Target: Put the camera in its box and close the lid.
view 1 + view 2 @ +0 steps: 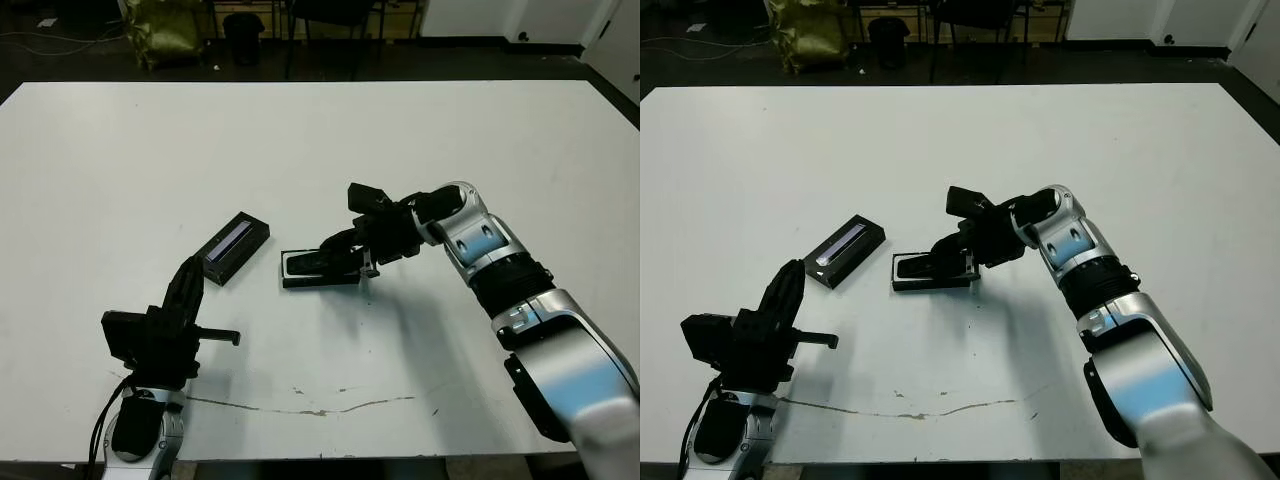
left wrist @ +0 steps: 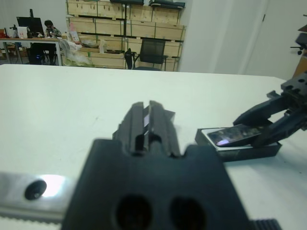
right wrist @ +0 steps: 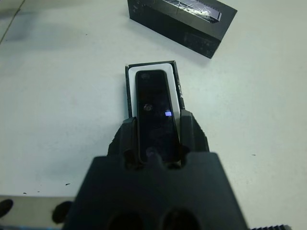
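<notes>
Head view: the right gripper (image 1: 345, 258) pinches the camera (image 1: 318, 262) over the box (image 1: 318, 272), long axes aligned, left-right, mid-table. The lid (image 1: 236, 244) lies just left, nearer the left gripper (image 1: 190, 280), open table all round.

Left wrist view: its fingers (image 2: 146, 125) are pressed together.

Right wrist view: the camera sits tilted over the white lining.
</notes>
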